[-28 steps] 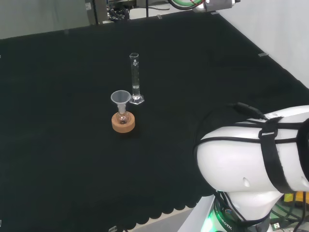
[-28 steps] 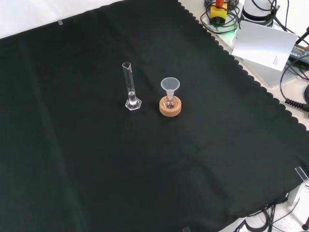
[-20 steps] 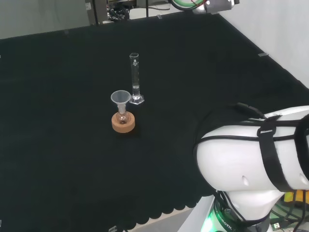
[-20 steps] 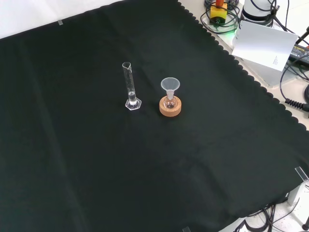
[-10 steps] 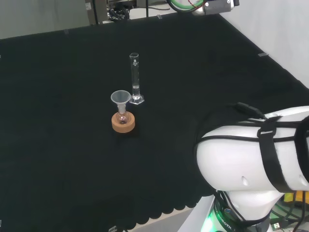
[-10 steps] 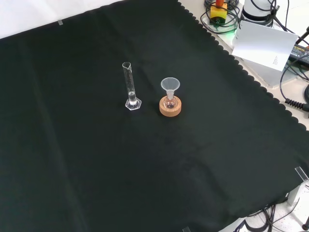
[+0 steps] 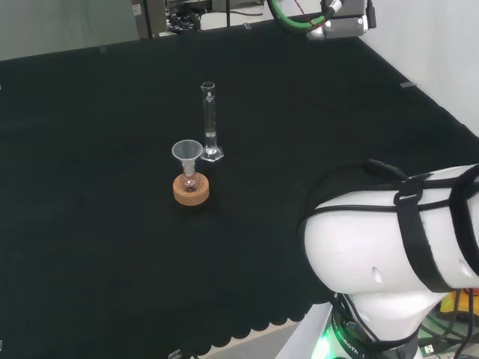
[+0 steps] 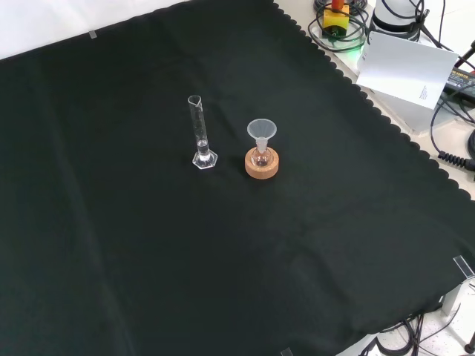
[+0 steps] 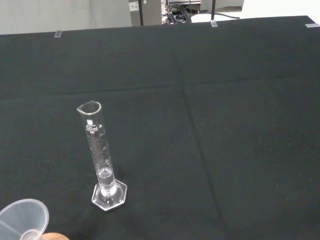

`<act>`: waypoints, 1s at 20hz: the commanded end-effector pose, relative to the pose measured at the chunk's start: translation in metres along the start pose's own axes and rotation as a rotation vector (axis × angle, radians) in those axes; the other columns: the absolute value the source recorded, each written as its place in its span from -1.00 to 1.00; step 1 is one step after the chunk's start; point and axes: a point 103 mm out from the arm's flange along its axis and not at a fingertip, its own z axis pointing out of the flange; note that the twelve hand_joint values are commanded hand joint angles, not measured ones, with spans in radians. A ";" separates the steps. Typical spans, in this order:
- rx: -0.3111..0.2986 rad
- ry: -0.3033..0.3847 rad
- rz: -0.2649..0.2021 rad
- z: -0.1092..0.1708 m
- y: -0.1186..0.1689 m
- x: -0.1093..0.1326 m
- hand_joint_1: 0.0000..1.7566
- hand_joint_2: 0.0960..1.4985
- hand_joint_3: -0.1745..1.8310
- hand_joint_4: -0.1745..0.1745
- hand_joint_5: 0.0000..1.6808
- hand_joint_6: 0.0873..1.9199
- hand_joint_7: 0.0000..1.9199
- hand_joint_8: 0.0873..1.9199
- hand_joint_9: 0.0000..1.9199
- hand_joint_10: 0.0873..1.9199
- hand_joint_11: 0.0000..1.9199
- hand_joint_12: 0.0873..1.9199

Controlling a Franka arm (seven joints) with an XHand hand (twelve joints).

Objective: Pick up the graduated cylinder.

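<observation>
We cannot tell the hand's state. Graduated cylinder [image 8: 199,133] stands upright on the black-clothed table [image 8: 111,245], untouched, on its hexagonal foot. We see printed scale marks along its tube, too fine to read. Just beside the cylinder: cork ring [image 8: 262,164] holding a small flask [image 8: 260,158] with funnel [image 8: 261,131].
</observation>
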 end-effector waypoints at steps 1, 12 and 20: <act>-0.091 0.084 -0.044 0.041 0.033 -0.028 -0.82 0.71 -0.72 -0.31 -0.59 -1.00 -0.82 -0.39 -0.61 -0.31 -0.82 0.42; -0.051 0.234 -0.091 0.121 0.103 -0.055 -0.50 0.56 -0.75 -0.41 -0.48 -1.00 -0.74 -0.34 -0.47 -0.38 -0.68 0.37; 0.011 0.289 -0.138 0.170 0.130 -0.049 -0.43 0.49 -0.77 -0.40 -0.48 -1.00 -0.74 -0.33 -0.46 -0.38 -0.68 0.38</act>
